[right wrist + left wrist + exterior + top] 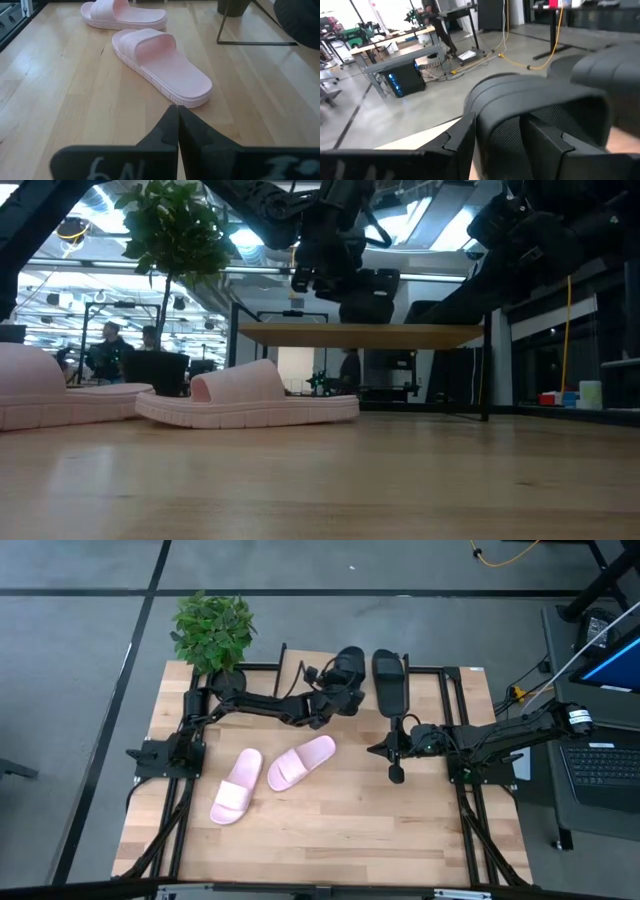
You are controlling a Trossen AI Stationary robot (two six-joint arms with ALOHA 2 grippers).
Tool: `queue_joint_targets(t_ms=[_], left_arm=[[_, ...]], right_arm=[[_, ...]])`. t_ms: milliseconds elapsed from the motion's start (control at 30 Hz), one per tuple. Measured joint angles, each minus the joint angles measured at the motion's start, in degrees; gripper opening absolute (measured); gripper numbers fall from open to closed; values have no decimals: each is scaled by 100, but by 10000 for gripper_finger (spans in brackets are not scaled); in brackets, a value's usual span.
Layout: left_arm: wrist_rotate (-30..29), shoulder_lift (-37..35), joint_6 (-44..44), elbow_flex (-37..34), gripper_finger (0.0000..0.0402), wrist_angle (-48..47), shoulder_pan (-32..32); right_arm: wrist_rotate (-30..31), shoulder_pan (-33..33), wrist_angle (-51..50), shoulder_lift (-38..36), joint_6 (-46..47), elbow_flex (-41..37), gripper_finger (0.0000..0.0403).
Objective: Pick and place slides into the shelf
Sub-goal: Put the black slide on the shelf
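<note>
wooden table (330, 830) with two pink slides (268, 778), shelf (440, 690), plant (212, 632)

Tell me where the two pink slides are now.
In the high view, both pink slides lie side by side on the table, left of centre, in front of the shelf.

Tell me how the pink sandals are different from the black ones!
The two light pink slide sandals lie low on the big wooden tabletop; the two black slide sandals sit up on the small wood-topped shelf. The pink ones lie slanted, the black ones straighter. All have one wide strap.
</note>
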Motion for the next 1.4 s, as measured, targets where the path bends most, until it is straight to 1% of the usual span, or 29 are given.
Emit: queue_joint_targets(t_ms=[233,600,800,1033,1233,1400], left_arm=[[28,0,-6,0,146,-19,-59],[67,0,305,0,146,-19,-197],[107,0,330,0,146,-21,-197],[104,0,336,0,146,-21,-197],[74,0,904,0,146,-12,-253],[18,0,1163,0,146,5,-338]], right_arm=[[0,0,-1,0,0,0,4],[-1,0,-6,0,0,0,4],[-6,0,-6,0,32,0,4],[-256,0,-6,0,24,0,4],[-253,-2,-6,0,22,0,4],[-249,-2,-6,0,22,0,4]])
